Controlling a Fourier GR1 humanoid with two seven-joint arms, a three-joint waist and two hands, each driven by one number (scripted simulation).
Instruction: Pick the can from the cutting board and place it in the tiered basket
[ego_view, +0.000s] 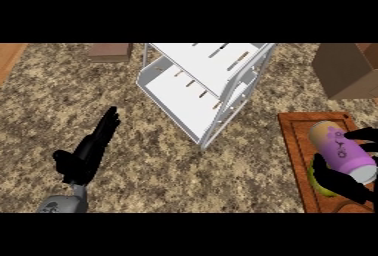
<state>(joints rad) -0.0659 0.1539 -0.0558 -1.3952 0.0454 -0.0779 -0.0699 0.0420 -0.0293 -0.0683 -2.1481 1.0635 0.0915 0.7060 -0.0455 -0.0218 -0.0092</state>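
A purple and cream can (342, 150) lies tilted over the wooden cutting board (299, 150) at the right edge. My right hand (345, 184) is curled round the can, thumb below and fingers (363, 135) over its far side. The white tiered basket (203, 80) stands at the top centre, to the left of the board. At lower left my left hand (87, 152) rests open, fingers pointing up, away from everything.
A brown cardboard box (349, 67) sits at the top right behind the board. A small brown block (111, 51) lies at the top, left of the basket. A wooden strip (10, 57) borders the speckled counter at upper left.
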